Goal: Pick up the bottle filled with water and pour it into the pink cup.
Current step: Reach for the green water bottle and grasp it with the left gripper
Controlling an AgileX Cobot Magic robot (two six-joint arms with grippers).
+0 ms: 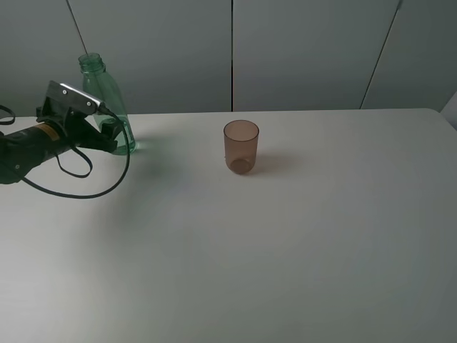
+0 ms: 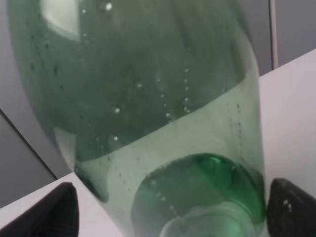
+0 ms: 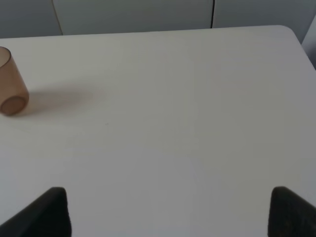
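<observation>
The green see-through bottle (image 1: 104, 93) stands upright and uncapped at the table's back left. It fills the left wrist view (image 2: 148, 98), with droplets on its wall; I cannot make out the water level. My left gripper (image 1: 113, 136) is open, with one fingertip on each side of the bottle's lower part (image 2: 170, 212), close to its walls. The brownish-pink cup (image 1: 241, 146) stands upright and looks empty near the middle back of the table. It also shows in the right wrist view (image 3: 11, 81). My right gripper (image 3: 170, 212) is open and empty above bare table, well away from the cup.
The white table (image 1: 285, 250) ends at a grey panelled wall (image 1: 307, 50) just behind the bottle and cup. A black cable (image 1: 78, 189) loops from the left arm onto the table in front of the bottle. The table's right corner (image 3: 291, 32) shows in the right wrist view.
</observation>
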